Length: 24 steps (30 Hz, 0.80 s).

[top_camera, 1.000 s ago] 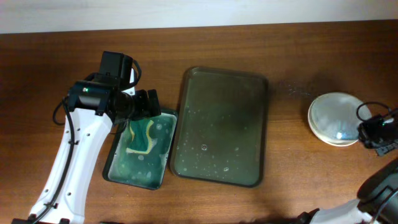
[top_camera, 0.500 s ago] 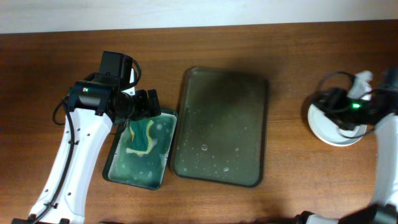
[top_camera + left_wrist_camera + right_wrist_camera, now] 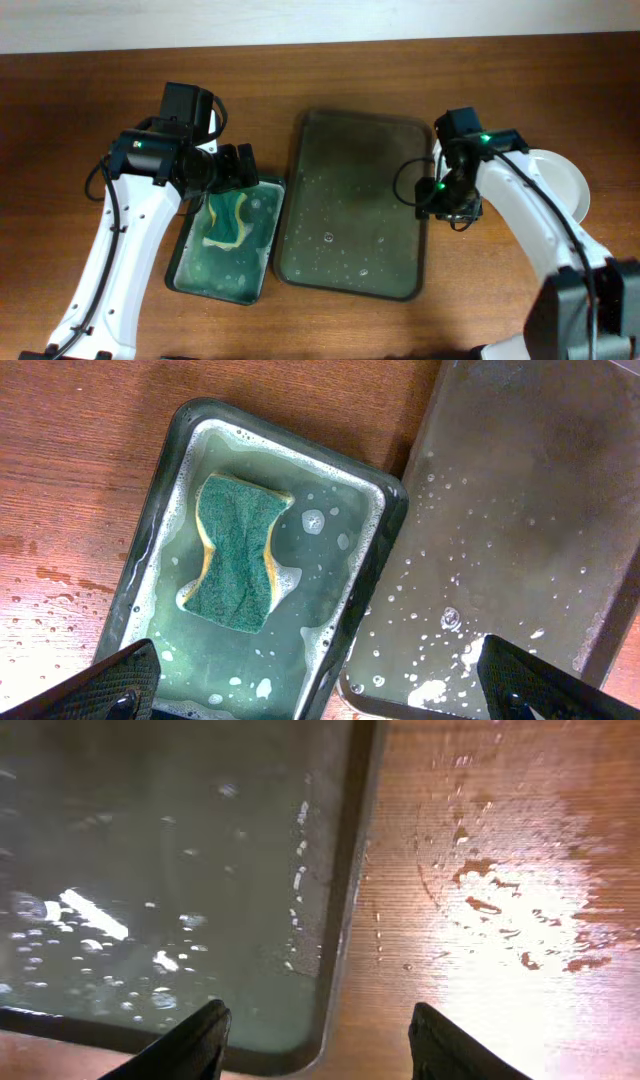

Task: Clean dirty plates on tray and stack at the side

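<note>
Zero plates lie on the tray [image 3: 355, 150]. Its wet floor is bare except for droplets.

- Plates [image 3: 570, 185]: white round rim on the tabletop towards its right edge, apart from the tray's right rim. The right arm covers their left part, so I cannot tell how many are stacked.
- Handling (judgement): stiff, light, probably slick with wash water, and may chip if dropped. The raised rim is the only place to take hold, with one finger over and one under.
- Orientation: plates lie flat, face up. Being round, they have no long axis. The tray's long axis runs from the far to the near edge of the tabletop.
- Right gripper [image 3: 318, 1020]: over the tray's right rim, fingers apart, nothing between them.
- Left gripper [image 3: 315, 680]: spread wide over the basin [image 3: 150, 530], above the sponge [image 3: 235, 550], touching neither.
</note>
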Available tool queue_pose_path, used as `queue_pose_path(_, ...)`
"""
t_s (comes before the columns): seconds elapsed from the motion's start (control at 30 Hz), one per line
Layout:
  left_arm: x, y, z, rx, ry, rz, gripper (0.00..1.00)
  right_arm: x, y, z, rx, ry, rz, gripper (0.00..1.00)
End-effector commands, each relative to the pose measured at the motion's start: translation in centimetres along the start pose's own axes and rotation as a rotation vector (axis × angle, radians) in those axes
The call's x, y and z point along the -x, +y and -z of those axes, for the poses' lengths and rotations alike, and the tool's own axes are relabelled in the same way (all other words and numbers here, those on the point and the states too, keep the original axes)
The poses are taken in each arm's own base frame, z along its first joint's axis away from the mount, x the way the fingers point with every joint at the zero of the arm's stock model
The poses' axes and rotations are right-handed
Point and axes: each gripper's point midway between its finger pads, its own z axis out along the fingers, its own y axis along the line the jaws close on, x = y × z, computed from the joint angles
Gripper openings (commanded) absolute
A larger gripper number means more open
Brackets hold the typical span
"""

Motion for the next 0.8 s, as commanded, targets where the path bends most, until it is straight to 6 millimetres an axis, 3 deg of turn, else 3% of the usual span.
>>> queue_pose_path(0.0,0.2,-0.1,0.4,-0.01,-0.011,-0.005,1.0,-1.4,-1.1,-2.6,-0.055,0.102,0.011,0.59)
queue_pose_path(0.17,0.1,-0.1,0.4,-0.01,-0.01,-0.005,1.0,-2.9,-1.4,-4.9,-0.046,0.172,0.044,0.54)
queue_pose_path(0.33,0.1,0.0,0.4,-0.01,-0.01,-0.005,1.0,-3.3,-1.5,-6.8,-0.033,0.159,0.047,0.36)
queue_pose_path(0.43,0.2,-0.1,0.4,-0.01,-0.011,-0.005,1.0,-3.8,-0.8,-7.7,0.02,0.161,0.05,0.33)
queue_pose_path(0.5,0.1,-0.1,0.4,-0.01,-0.01,-0.005,0.99,-3.7,-0.7,-8.8,0.036,0.137,0.053,0.25)
queue_pose_path(0.63,0.2,-0.1,0.4,-0.01,-0.011,-0.005,0.99,-3.6,-0.9,-9.3,0.038,0.125,0.068,0.11)
queue_pose_path(0.7,0.2,-0.1,0.4,-0.01,-0.011,-0.005,1.0,-3.1,-2.1,-9.3,-0.014,0.103,0.059,0.04)
queue_pose_path(0.77,0.1,-0.1,0.4,-0.01,-0.01,-0.005,1.0,-2.7,-4.0,-9.2,-0.1,0.087,0.047,0.04)
